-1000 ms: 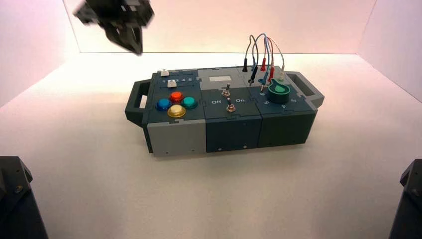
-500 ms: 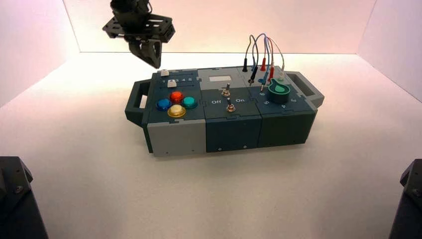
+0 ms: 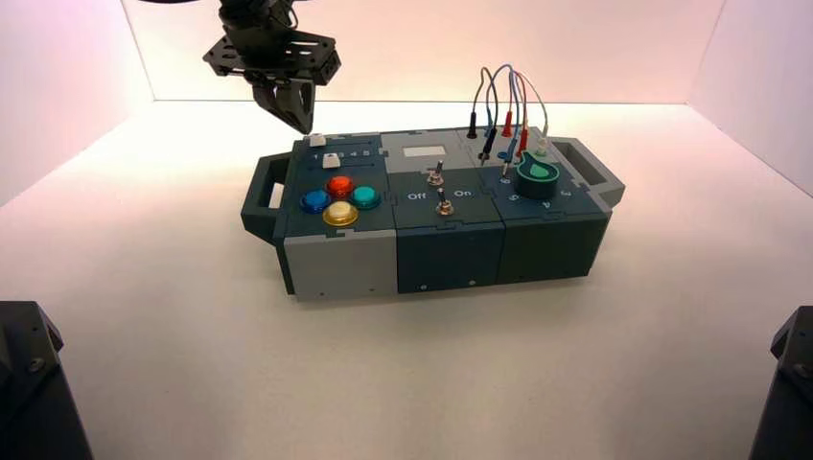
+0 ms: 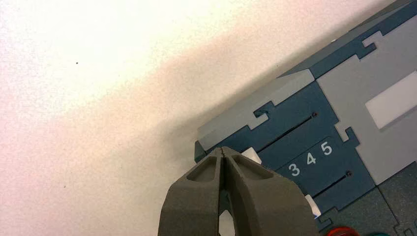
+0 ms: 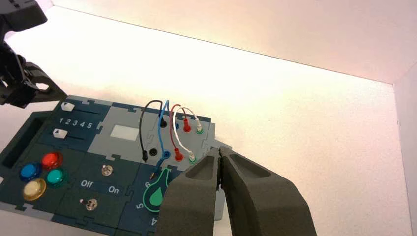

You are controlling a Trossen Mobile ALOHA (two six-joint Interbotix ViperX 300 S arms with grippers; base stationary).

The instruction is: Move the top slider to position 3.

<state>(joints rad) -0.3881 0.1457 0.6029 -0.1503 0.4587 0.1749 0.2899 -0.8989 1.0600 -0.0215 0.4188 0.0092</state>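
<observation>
The top slider (image 4: 252,155) is a tiny white knob at the box's back left; in the left wrist view my finger hides part of it. In the right wrist view the top slider (image 5: 67,105) sits at the track end near digit 1. Position 3 (image 4: 294,169) is the printed 3 between the two tracks, also readable as the digit 3 (image 5: 75,123). My left gripper (image 4: 223,150) is shut and empty, its tips just beside the knob. From above, the left gripper (image 3: 303,123) hangs slightly above and left of the top slider (image 3: 317,140). My right gripper (image 5: 220,150) is shut, held over the box's right end.
A second white slider knob (image 3: 331,160) sits in front of the digits, with four coloured round buttons (image 3: 339,185) nearer me. Two toggle switches (image 3: 435,177), a green dial (image 3: 538,175) and plugged wires (image 3: 506,120) fill the middle and right. White walls enclose the table.
My left gripper came down from the upper left and right toward the box's back left corner, and now hangs close to the top slider. The box and right arm stayed still.
</observation>
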